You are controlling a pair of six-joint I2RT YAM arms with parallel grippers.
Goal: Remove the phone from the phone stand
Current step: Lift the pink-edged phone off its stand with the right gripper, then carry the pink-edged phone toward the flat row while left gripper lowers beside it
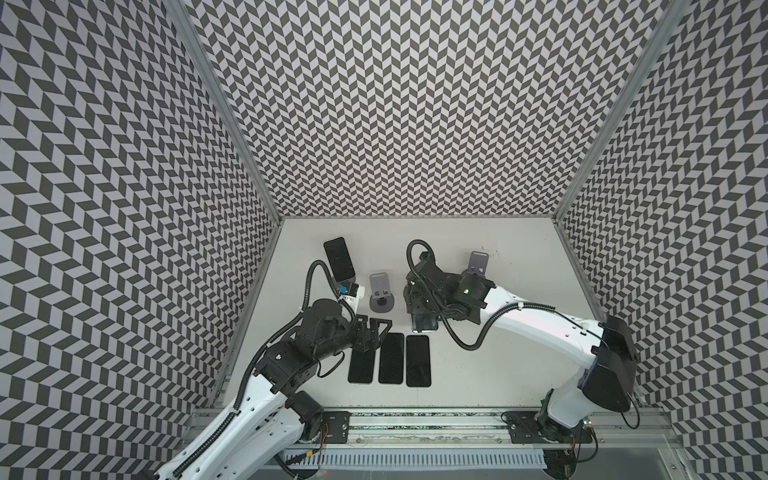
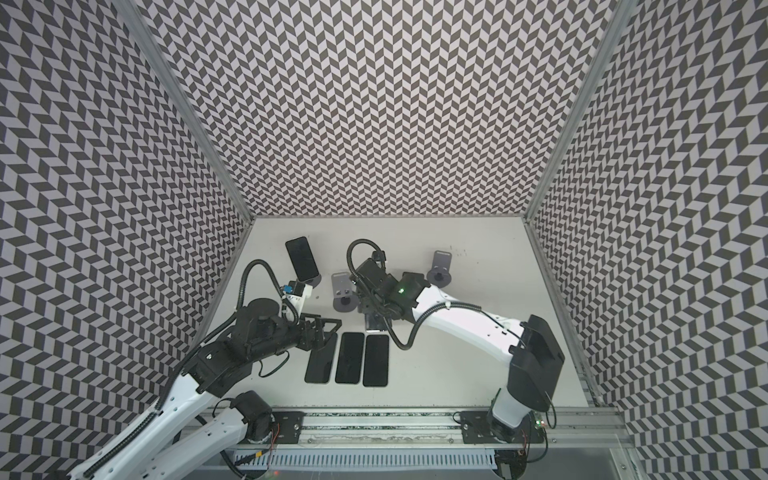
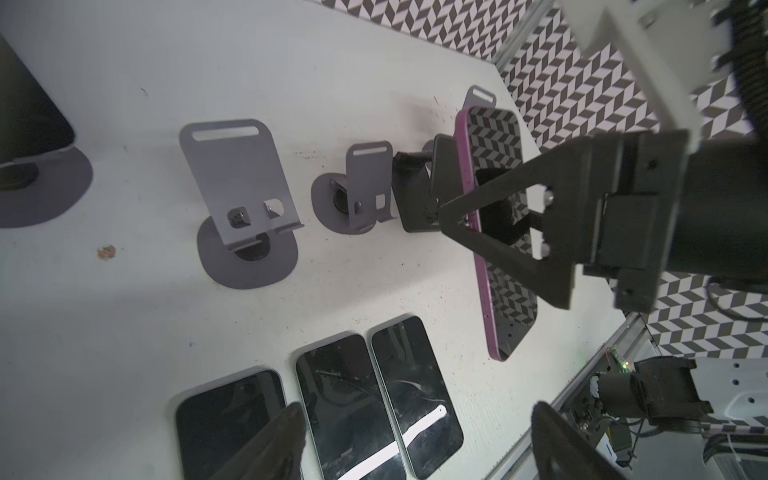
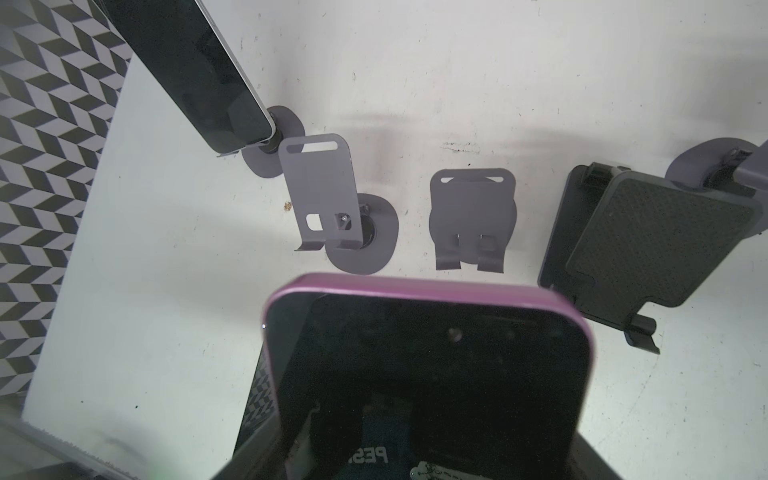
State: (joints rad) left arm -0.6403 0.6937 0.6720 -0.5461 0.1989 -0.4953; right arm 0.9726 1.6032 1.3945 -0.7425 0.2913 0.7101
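My right gripper (image 1: 419,321) is shut on a purple-edged phone (image 4: 428,374), holding it on edge above the table, clear of every stand; the left wrist view shows that phone (image 3: 496,232) between the black fingers. Behind it stand two empty grey phone stands (image 4: 324,195) (image 4: 471,216). A dark phone (image 1: 339,257) leans on another grey stand at the back left. My left gripper (image 3: 415,449) is open with nothing in it, hovering over the leftmost of three phones lying flat (image 1: 361,361).
Three dark phones lie side by side near the front (image 1: 391,358). A black padded holder (image 4: 656,245) stands right of the empty grey stands. Patterned walls close in the white table (image 1: 498,332) on three sides.
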